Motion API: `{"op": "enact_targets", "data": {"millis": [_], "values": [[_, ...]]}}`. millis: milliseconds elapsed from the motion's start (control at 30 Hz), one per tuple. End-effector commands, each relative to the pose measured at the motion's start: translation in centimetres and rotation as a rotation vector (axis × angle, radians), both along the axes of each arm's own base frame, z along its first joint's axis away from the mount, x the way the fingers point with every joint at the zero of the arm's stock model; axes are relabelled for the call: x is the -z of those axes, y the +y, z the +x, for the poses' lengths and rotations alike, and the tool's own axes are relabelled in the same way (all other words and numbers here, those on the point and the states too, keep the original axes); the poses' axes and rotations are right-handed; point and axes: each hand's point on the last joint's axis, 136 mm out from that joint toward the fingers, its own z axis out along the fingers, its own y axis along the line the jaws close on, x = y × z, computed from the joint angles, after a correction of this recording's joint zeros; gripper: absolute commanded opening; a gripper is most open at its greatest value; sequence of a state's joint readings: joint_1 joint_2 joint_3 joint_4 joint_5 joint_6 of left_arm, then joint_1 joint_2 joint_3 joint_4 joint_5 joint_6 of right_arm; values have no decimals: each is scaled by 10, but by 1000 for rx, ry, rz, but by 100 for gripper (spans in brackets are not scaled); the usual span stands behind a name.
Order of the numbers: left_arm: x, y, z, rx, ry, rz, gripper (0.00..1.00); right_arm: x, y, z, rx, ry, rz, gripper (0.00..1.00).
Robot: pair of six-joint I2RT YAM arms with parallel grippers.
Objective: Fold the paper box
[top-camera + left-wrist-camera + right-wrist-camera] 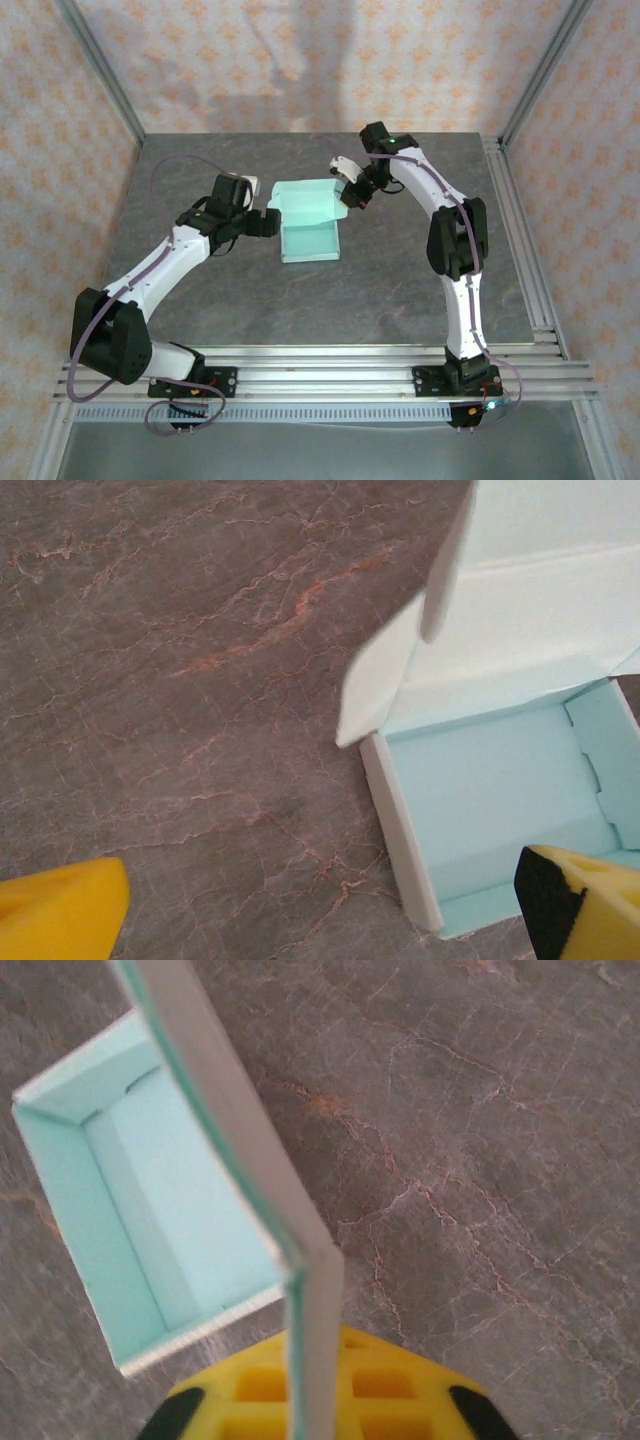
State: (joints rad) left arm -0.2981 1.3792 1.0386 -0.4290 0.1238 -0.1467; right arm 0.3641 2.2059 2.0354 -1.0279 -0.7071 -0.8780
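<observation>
The paper box [310, 240] is pale mint-green and lies mid-table as an open tray, its lid [305, 194] standing up at the back. My left gripper [268, 222] is open beside the tray's left wall. In the left wrist view its yellow fingertips [60, 915] stand wide apart, straddling that wall [400, 830] without touching it. My right gripper [353, 193] is shut on the lid's right side flap. In the right wrist view the flap [312, 1300] runs edge-on into the yellow pads [400, 1390], with the tray [150, 1210] to the left.
The table [200, 290] is grey marbled stone. Aluminium rails run along its right side [520, 230] and near edge [330, 365]. Patterned walls close the back and sides.
</observation>
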Motion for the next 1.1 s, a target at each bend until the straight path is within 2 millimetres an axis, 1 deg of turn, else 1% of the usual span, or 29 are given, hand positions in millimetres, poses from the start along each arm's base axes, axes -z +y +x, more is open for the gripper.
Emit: {"op": "enact_targets", "data": {"millis": [0, 100, 167, 267, 300, 367, 567, 667, 700, 800, 867, 1067], "values": [[-6, 4, 6, 7, -21, 14, 100, -12, 4, -1, -30, -30, 1, 0], [-6, 4, 9, 4, -27, 7, 100, -14, 1, -4, -50, -51, -20, 0], [-8, 4, 12, 13, -30, 0, 98, -14, 0, -7, -65, -73, -40, 0], [-11, -1, 16, 60, -10, -16, 92, -15, -2, -12, -87, -93, -51, 0], [-9, -3, 17, 83, 8, -9, 88, -17, -2, -14, -94, -94, -49, 0], [-4, -8, 17, 142, 54, 11, 82, -18, -2, -18, -103, -93, -42, 0], [4, -13, 28, 231, 110, 72, 73, -17, -4, -23, -112, -92, -47, 0], [9, -18, 29, 279, 141, 84, 64, -19, -4, -24, -118, -88, -45, 0], [11, -18, 30, 288, 155, 88, 57, -19, -4, -25, -118, -87, -45, 0], [17, -21, 30, 310, 185, 87, 44, -19, -4, -25, -117, -84, -43, 0], [18, -23, 29, 321, 195, 75, 38, -20, -4, -25, -115, -81, -42, 0], [27, -30, 28, 337, 219, 42, 36, -21, -2, -24, -110, -78, -35, 0]]}}
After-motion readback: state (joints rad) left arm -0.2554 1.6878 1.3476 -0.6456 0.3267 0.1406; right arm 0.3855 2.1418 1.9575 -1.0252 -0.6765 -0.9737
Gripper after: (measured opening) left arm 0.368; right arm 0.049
